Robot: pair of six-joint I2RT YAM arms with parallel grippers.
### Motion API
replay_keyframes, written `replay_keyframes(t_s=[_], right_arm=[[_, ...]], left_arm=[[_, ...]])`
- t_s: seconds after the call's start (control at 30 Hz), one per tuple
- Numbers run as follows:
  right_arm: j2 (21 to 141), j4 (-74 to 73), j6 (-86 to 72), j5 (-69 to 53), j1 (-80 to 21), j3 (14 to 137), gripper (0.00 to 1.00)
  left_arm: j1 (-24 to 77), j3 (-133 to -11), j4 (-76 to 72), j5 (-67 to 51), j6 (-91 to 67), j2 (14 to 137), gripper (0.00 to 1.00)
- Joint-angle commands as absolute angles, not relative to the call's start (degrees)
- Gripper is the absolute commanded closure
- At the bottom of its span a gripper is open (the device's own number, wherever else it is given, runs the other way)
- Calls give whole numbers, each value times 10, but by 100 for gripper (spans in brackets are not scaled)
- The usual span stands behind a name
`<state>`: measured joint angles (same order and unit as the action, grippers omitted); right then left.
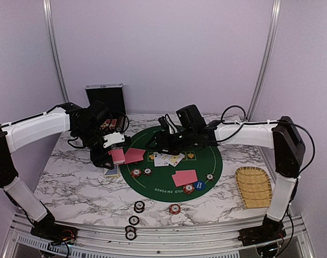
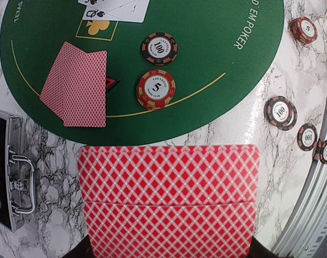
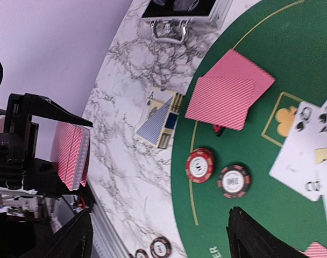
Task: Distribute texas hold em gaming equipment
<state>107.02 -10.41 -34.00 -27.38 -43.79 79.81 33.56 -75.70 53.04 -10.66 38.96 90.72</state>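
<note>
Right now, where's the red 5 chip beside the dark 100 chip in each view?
Top external: red chip at the mat's left edge.
Left wrist: the chip near centre, above the held cards.
Right wrist: the chip lower middle, by the mat's edge.
Shared landmark: the dark chip beside it.

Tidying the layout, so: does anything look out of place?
Yes. Several poker chips lie off the green mat on the marble table, trailing toward its near edge; the last ones sit right beside the metal rail.
</note>
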Motion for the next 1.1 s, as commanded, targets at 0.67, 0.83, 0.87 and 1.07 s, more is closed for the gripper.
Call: replay_keyframes(t_s=[0.67,0.83,0.87,1.07], right_arm=[[1241,241,-639,-477,-508,865,11],[1289,274,-677,-476,-521,909,11],[1298,275,-682,-476,-523,921,11],[1340,245,-688,-468,-531,982,12]], left_arm=[[333,-784,531,-136,384,911,100],[334,-785,527,-141,382,914,100],[334,-785,527,-141,382,915,100],[334,-783,523,-141,385,918,100]])
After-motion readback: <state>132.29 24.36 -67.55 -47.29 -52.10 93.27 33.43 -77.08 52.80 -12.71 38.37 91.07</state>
